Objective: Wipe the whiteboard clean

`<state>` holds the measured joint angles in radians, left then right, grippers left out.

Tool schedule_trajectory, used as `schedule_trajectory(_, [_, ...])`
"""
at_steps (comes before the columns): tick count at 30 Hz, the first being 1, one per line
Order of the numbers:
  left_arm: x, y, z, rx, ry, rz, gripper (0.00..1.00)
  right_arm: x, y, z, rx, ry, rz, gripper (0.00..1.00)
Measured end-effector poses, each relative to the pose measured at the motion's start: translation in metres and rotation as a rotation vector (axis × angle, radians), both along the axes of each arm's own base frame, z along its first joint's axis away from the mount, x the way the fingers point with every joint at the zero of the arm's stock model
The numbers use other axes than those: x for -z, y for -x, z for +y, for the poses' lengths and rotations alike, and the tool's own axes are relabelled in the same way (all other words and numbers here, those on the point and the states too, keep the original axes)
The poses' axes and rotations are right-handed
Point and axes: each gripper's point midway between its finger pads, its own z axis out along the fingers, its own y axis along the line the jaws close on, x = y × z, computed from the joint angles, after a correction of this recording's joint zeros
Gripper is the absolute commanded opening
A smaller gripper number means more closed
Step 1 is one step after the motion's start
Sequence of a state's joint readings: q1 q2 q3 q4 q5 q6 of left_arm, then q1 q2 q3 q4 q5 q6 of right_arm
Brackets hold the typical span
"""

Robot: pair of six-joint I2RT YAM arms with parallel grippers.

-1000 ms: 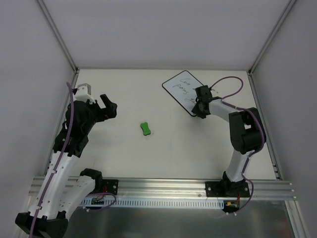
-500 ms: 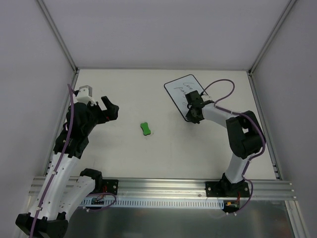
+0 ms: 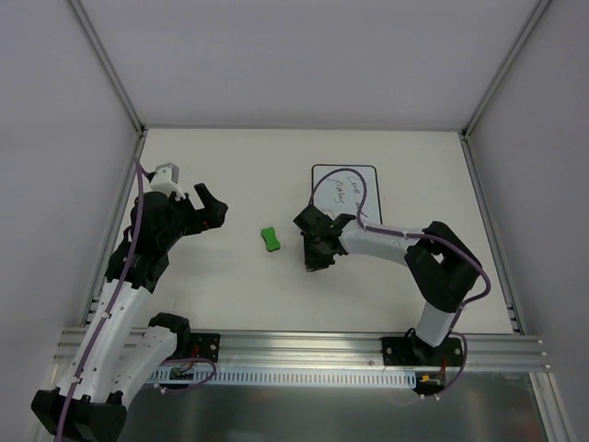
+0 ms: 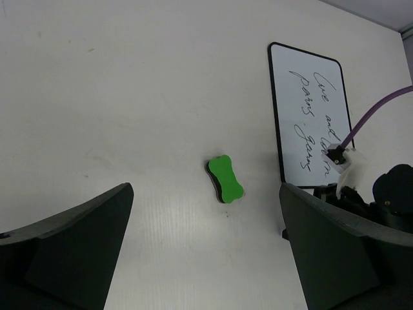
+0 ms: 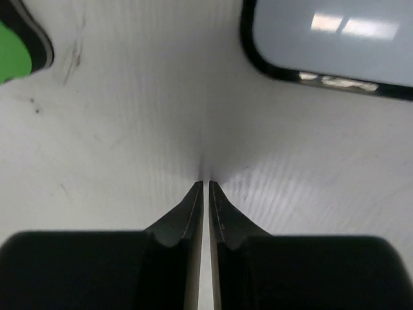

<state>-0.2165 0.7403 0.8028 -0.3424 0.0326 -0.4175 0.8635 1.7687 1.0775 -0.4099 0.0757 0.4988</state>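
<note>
White counter (image 3: 230, 175), white walls. Right pincer (image 5: 206, 187) is pressed together on nothing, tips down at bare surface — green eraser (image 3: 270, 239) near on its left, whiteboard (image 3: 345, 191) just beyond, lying flat, handwriting unwiped. Left pincer (image 3: 210, 204) gapes wide, left of the eraser — best to straddle the block's narrow waist, then close squarely.
</note>
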Motion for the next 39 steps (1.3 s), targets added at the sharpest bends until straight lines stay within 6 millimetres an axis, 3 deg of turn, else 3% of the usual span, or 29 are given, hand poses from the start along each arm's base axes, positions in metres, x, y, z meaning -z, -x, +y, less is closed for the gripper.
schedule_trajectory(3, [0.003,-0.001,-0.003,0.008,0.012,0.015,0.99,-0.004,0.015,0.005,-0.097,-0.004,0.044,0.25])
schedule_trajectory(7, [0.008,-0.003,-0.005,0.01,0.016,0.037,0.99,-0.021,0.0,-0.004,-0.144,-0.013,0.008,0.33])
schedule_trajectory(9, [0.011,-0.004,-0.005,0.011,0.015,0.049,0.99,-0.04,-0.024,-0.021,-0.124,-0.028,-0.05,0.36])
schedule_trajectory(13, [0.017,-0.007,-0.006,0.011,0.01,0.071,0.99,-0.076,-0.089,-0.077,-0.045,-0.018,-0.188,0.37])
schedule_trajectory(17, [0.021,-0.009,-0.006,0.011,0.006,0.09,0.99,-0.088,-0.134,-0.127,-0.004,0.018,-0.243,0.38])
schedule_trajectory(23, [0.026,-0.011,-0.007,0.011,0.001,0.106,0.99,-0.066,-0.182,-0.171,0.033,0.033,-0.206,0.38])
schedule_trajectory(29, [0.026,-0.011,-0.007,0.012,0.001,0.106,0.99,-0.034,-0.209,-0.195,0.081,0.019,-0.137,0.38])
schedule_trajectory(39, [0.021,-0.01,-0.007,0.014,0.005,0.089,0.99,-0.01,-0.213,-0.202,0.104,0.016,-0.082,0.37])
